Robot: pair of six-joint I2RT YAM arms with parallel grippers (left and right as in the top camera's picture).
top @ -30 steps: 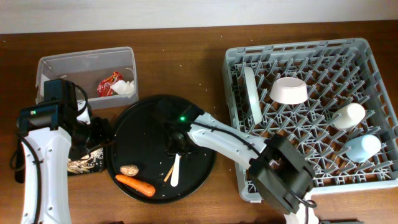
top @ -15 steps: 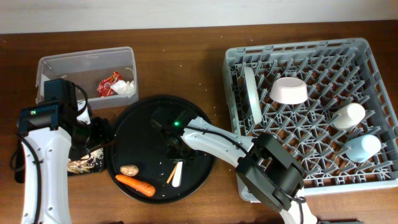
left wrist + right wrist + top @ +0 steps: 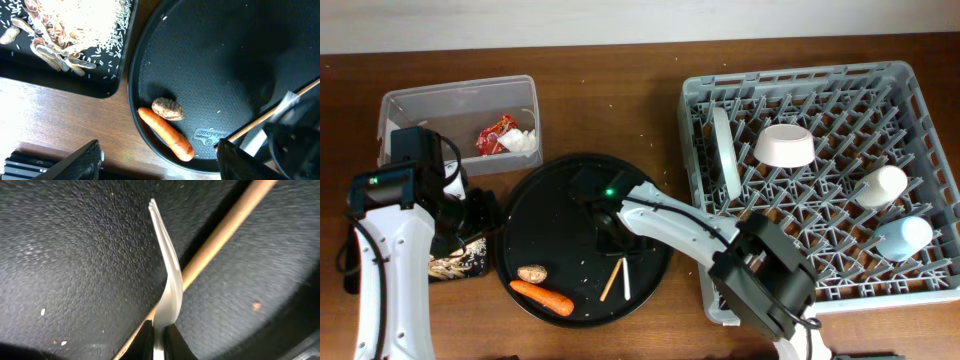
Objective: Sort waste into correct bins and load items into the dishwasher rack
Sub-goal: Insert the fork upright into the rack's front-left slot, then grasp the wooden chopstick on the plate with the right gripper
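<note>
My right gripper [image 3: 159, 341] is shut on the handle of the white fork [image 3: 167, 280], which stands on edge over the round black tray [image 3: 560, 210], its tines pointing away. In the overhead view the fork [image 3: 625, 278] shows as a thin white line below the right gripper [image 3: 616, 244]. An orange carrot [image 3: 166, 134] and a small brown lump [image 3: 167, 108] lie at the tray's near left rim. My left gripper [image 3: 160, 165] hangs open well above them, holding nothing. The clear tub [image 3: 410, 105] holds a red wrapper [image 3: 495, 134] and a white tissue [image 3: 524, 142]. Rice scraps fill the black rectangular tray [image 3: 107, 87].
A thin wooden stick [image 3: 225, 230] lies across the round tray, touching the fork. The grey dishwasher rack [image 3: 900, 80] at the right holds a plate [image 3: 723, 150], a small bowl [image 3: 784, 145], a whitish cup [image 3: 882, 185] and a light blue cup [image 3: 903, 237].
My right gripper has closed on the fork's handle. The fork has turned onto its edge and shifted right, and the wooden stick has shifted with it. The left arm has not moved.
</note>
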